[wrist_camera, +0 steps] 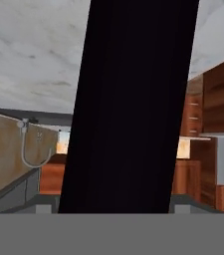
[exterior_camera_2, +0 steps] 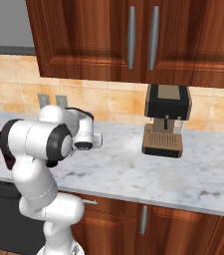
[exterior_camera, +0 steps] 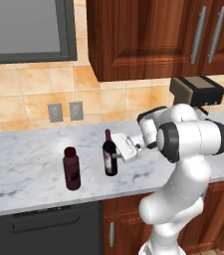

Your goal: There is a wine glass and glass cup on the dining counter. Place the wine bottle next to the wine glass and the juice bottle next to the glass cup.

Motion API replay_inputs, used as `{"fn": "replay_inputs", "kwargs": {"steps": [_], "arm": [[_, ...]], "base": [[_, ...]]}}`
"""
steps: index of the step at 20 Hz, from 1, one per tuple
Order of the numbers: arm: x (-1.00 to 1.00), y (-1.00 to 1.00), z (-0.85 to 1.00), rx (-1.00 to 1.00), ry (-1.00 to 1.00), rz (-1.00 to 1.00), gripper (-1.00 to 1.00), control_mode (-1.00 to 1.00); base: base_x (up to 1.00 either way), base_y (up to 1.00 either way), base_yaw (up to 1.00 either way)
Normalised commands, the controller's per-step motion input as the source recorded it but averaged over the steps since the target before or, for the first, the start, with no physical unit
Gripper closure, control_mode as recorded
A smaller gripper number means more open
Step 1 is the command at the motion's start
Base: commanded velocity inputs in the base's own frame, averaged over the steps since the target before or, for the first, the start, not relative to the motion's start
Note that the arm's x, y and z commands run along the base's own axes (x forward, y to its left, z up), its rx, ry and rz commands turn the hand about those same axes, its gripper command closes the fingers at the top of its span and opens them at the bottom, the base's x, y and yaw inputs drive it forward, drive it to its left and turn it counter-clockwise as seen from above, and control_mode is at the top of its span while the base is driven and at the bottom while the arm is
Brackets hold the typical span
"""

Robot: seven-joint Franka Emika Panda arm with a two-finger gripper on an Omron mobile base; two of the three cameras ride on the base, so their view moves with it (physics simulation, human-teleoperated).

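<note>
Two bottles stand upright on the marbled surface point(exterior_camera: 29, 164) against the tiled wall. The wine bottle point(exterior_camera: 109, 153) is the right-hand one, the juice bottle point(exterior_camera: 72, 168) is to its left and slightly nearer, a clear gap between them.

The hand point(exterior_camera: 117, 149) reaches in sideways from the right and sits level with the wine bottle's shoulder, at or against the glass. Whether the jaws are closed on the bottle or only flanking it, cannot tell from the left base view. In the hand view the wine bottle's dark body point(wrist_camera: 133, 99) runs top to bottom through the middle, very close to the camera, tilted slightly in that view; the fingers show at the bottom, one on each side of the bottle, but grip state stays undetermined. Bottle base still appears to rest on the surface.

Right base view: the arm's elbow and forearm block the bottles. A brown and black coffee machine point(exterior_camera_2: 167, 119) stands on the same surface, well to the right. Two wall outlets point(exterior_camera: 65, 111) sit on the tiles behind the juice bottle
</note>
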Motion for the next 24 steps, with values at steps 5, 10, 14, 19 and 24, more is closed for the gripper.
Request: {"fn": "replay_inputs", "kwargs": {"steps": [5, 10, 14, 19, 24], "arm": [[-0.62, -0.06, 1.00, 0.05, -0.02, 0.00, 1.00, -1.00], [-0.85, -0.19, 1.00, 0.18, -0.03, 0.00, 1.00, -1.00], [-0.78, -0.24, 1.00, 0.14, -0.01, 0.00, 1.00, -1.00], [-0.46, -0.23, 0.95, 0.01, 0.00, 0.00, 1.00, -1.00], [-0.40, -0.16, 0.63, 0.00, 0.00, 0.00, 1.00, -1.00]], "base": [[0.00, 0.00, 0.00], [0.00, 0.00, 0.00], [0.00, 0.00, 0.00], [0.00, 0.00, 0.00], [0.00, 0.00, 0.00]]}}
